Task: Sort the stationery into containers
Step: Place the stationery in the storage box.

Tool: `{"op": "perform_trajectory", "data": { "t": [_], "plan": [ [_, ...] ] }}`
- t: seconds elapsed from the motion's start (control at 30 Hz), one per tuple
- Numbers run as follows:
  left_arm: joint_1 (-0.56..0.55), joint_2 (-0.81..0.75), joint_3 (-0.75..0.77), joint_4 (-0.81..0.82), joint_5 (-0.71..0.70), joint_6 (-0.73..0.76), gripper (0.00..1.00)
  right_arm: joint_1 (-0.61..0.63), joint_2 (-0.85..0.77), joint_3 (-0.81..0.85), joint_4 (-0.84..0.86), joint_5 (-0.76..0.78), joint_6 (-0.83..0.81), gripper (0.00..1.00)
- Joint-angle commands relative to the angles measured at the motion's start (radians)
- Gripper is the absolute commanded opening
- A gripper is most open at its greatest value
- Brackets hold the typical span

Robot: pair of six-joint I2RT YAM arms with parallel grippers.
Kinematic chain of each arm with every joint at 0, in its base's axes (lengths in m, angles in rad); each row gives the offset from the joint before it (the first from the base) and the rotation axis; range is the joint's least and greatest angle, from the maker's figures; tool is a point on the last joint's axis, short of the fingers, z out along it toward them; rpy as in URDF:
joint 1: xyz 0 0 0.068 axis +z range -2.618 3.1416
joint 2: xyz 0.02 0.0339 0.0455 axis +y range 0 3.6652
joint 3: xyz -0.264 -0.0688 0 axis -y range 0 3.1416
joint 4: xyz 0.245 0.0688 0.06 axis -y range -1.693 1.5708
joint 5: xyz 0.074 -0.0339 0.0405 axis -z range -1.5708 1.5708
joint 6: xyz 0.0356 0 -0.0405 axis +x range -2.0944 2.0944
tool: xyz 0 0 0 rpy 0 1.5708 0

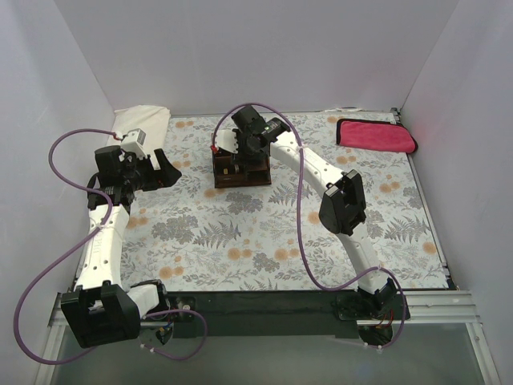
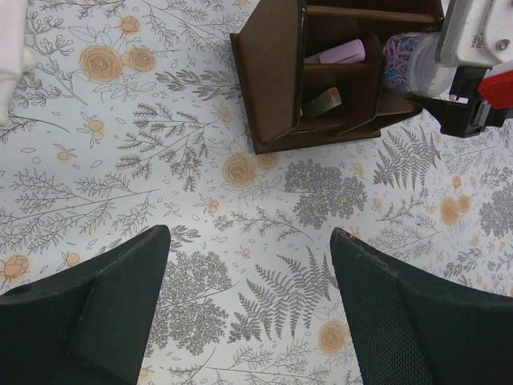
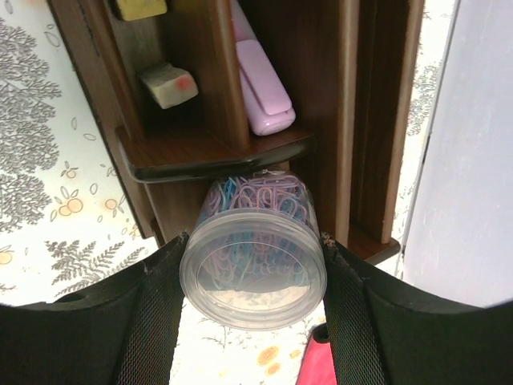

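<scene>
Clear tub of paper clips (image 3: 255,269): clamped in the right gripper (image 3: 251,258), far end at a compartment mouth of the wooden organizer (image 2: 272,88). Risk: tub catches the shelf edge (image 3: 216,160) and shoves the organizer, or slips free. Left gripper (image 2: 248,239): spread wide, empty.

Probably a robotics lab booth: boxed in by plain white walls (image 1: 256,56), floral table cover (image 1: 240,233) underneath, left arm (image 1: 104,241) and right arm (image 1: 353,233) bolted to a metal rail (image 1: 446,303), purple cables (image 1: 56,152) looping.
</scene>
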Motion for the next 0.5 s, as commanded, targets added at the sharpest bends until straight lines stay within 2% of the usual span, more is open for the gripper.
{"op": "perform_trajectory", "data": {
  "t": [0.0, 0.07, 0.13, 0.33, 0.47],
  "plan": [
    [0.004, -0.011, -0.004, 0.013, 0.004, 0.001, 0.79, 0.000, -0.039, 0.052, 0.082, 0.030, -0.030, 0.61],
    [0.004, -0.011, -0.005, 0.013, 0.006, 0.001, 0.79, 0.001, -0.044, 0.051, 0.088, 0.032, -0.031, 0.62],
    [0.004, -0.013, -0.008, 0.013, 0.007, 0.001, 0.79, 0.000, -0.051, 0.042, 0.089, 0.033, -0.028, 0.70],
    [0.004, -0.016, -0.008, 0.011, 0.014, -0.002, 0.79, 0.000, -0.093, -0.043, 0.082, 0.000, 0.008, 0.71],
    [0.004, -0.016, -0.007, 0.006, 0.017, -0.001, 0.79, 0.000, -0.091, -0.023, 0.085, 0.015, 0.035, 0.74]
  ]
}}
